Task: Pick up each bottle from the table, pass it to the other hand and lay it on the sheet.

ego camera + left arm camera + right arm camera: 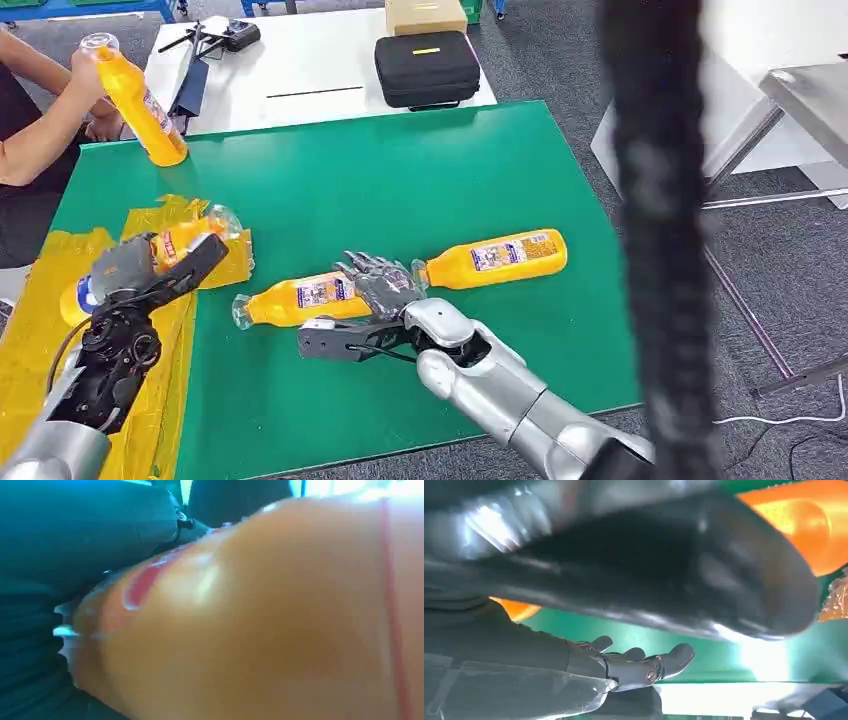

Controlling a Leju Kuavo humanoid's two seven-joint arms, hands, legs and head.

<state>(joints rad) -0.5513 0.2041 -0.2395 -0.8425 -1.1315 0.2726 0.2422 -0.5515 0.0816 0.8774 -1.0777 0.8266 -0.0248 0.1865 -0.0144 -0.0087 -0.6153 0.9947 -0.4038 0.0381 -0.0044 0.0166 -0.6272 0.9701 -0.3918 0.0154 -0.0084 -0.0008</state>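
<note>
I see one orange bottle (160, 262) lying on the yellow sheet (40, 330) at my nine o'clock, with my left hand (150, 275) closed around it; the left wrist view adds only its blurred orange wall. My right hand (385, 288), fingers spread and holding nothing, rests between two bottles lying on the green table (400, 180). At eleven o'clock a person's hand (85, 75) holds another bottle (140, 105) upright. Grey carpet (780, 250) lies beyond.
</note>
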